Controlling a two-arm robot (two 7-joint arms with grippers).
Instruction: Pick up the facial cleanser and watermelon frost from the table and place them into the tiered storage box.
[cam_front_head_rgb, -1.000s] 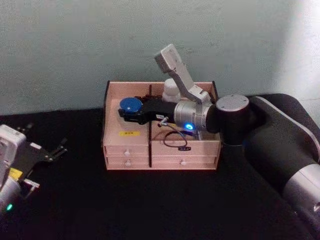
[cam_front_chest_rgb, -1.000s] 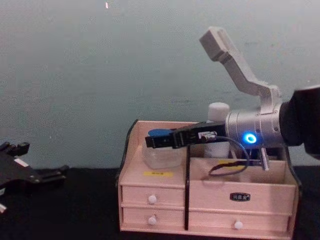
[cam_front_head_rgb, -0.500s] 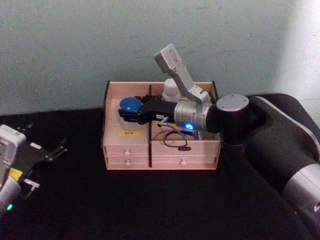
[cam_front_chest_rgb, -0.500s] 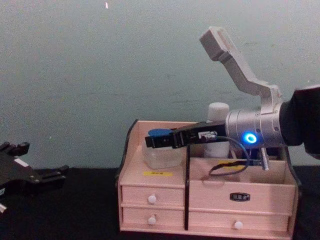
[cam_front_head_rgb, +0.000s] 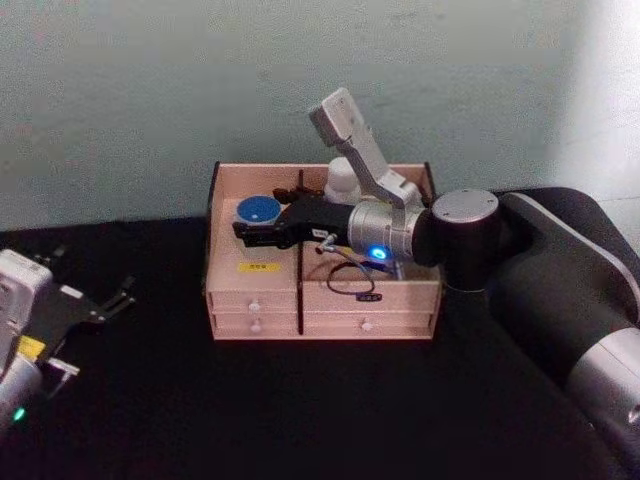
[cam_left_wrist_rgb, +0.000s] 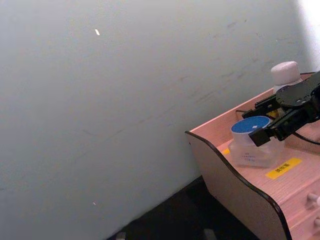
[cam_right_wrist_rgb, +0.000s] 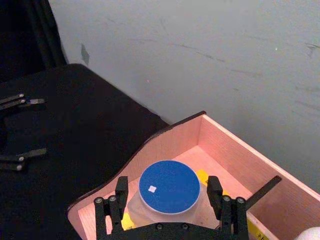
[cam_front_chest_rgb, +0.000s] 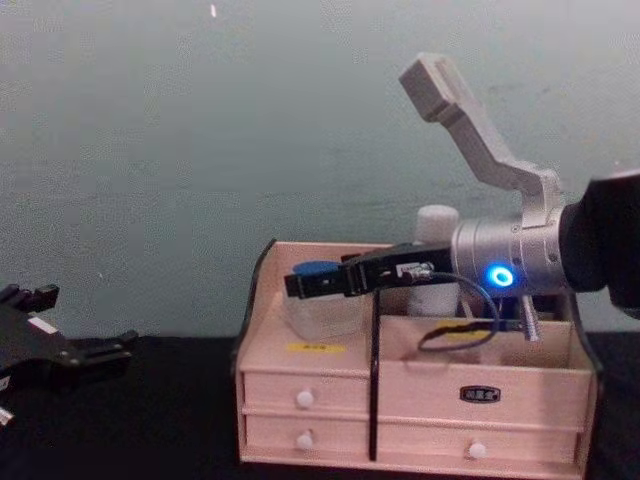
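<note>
A clear jar with a blue lid (cam_front_head_rgb: 257, 208) (cam_right_wrist_rgb: 169, 186) (cam_left_wrist_rgb: 252, 125) stands on the floor of the rear left compartment of the tiered storage box (cam_front_head_rgb: 255, 285) (cam_front_chest_rgb: 420, 395). My right gripper (cam_front_head_rgb: 248, 224) (cam_right_wrist_rgb: 167, 194) (cam_front_chest_rgb: 295, 283) reaches in from the right and is open. Its fingers (cam_right_wrist_rgb: 121, 195) straddle the jar with small gaps beside the lid. A white capped bottle (cam_front_head_rgb: 341, 180) (cam_front_chest_rgb: 437, 222) stands upright in the rear right compartment. No label on either item is readable. My left gripper (cam_front_head_rgb: 90, 278) (cam_right_wrist_rgb: 20, 127) rests open, low at the table's left.
A black cable loop (cam_front_head_rgb: 345, 285) hangs from my right wrist over the front right compartment. The box stands against a pale wall (cam_front_chest_rgb: 200, 150) on a black tablecloth (cam_front_head_rgb: 300, 410), with open cloth in front of it and to its left.
My right gripper has shifted slightly left and its fingers have spread. The blue lid now shows whole, and the jar rests on the compartment floor. The left arm is still.
</note>
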